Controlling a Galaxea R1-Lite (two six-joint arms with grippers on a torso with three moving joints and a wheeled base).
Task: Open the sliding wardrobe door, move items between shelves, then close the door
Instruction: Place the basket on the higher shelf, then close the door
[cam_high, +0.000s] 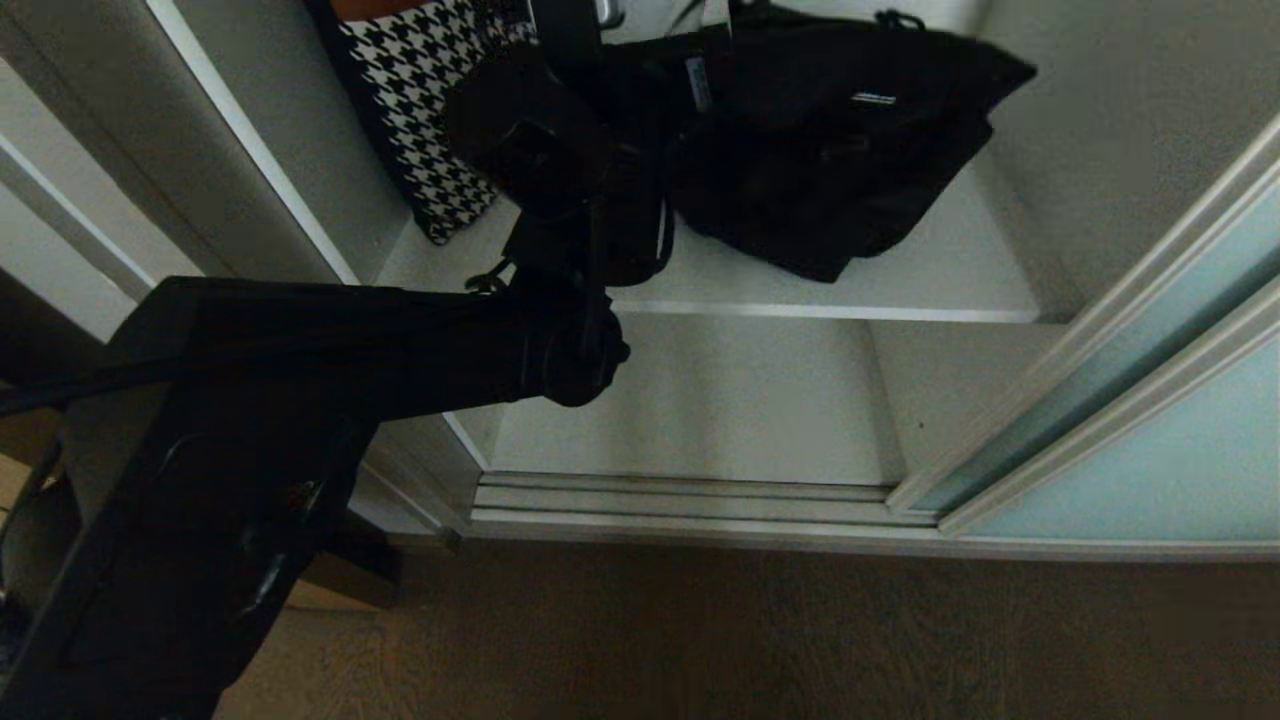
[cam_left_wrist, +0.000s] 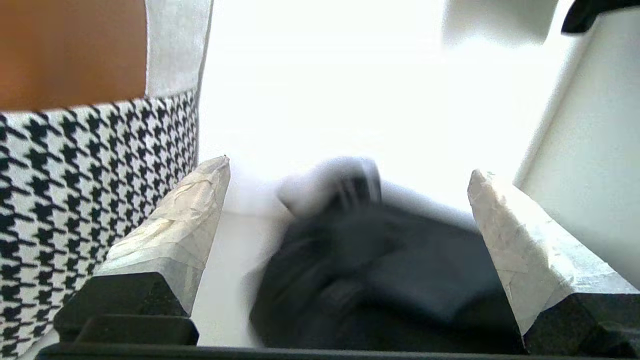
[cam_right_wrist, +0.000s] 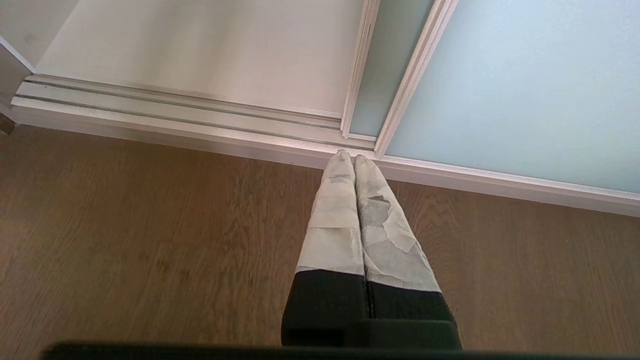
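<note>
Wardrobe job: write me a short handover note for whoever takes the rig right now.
Left gripper: open, inside the wardrobe over the upper shelf, fingers either side of a dark bundle, nothing held.
Right gripper: shut, empty, parked low over the wooden floor by the door track.
Sliding door: already open, pushed to the right.
Items: houndstooth piece and black bag on the upper shelf; the shelf below is bare.
Left: draw the left hand back, close the door.
</note>
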